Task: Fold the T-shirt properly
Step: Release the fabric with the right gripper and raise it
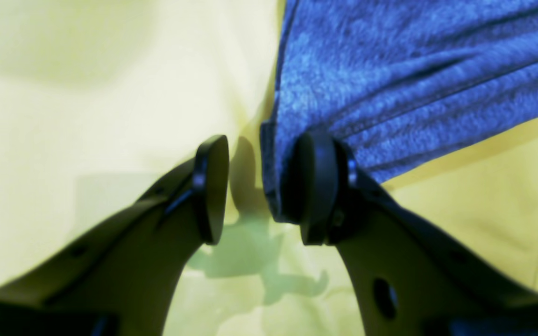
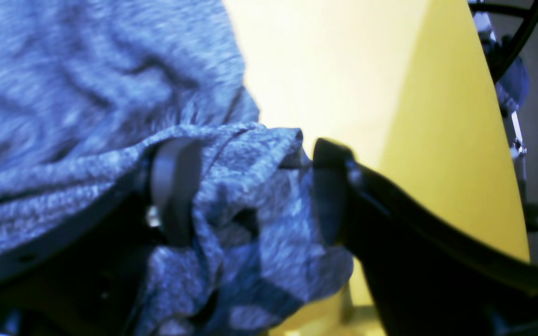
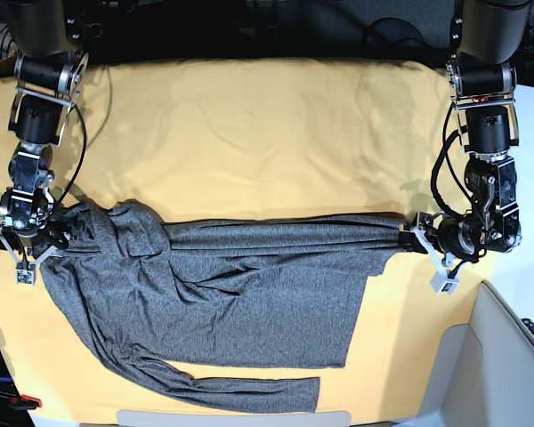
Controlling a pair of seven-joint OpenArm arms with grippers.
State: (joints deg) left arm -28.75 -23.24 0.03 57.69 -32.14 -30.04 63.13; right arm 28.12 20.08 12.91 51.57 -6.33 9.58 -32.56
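The dark grey T-shirt (image 3: 249,285) lies spread across the yellow-orange table cloth (image 3: 249,133). Its upper edge is stretched in a line between my two grippers, and one sleeve lies along the front. On the base view's right, my left gripper (image 3: 423,233) is at the shirt's end. In the left wrist view, the left gripper (image 1: 259,186) stands open, and the hem of the T-shirt (image 1: 390,70) rests against one pad. The right gripper (image 3: 36,240) is at the opposite end. Its jaws (image 2: 250,191) stand apart with bunched T-shirt (image 2: 63,93) fabric loose between them.
A pale grey bin (image 3: 507,356) stands at the front right corner, just below the left arm. The table's front edge (image 3: 231,418) runs under the sleeve. Cables and dark gear line the back edge.
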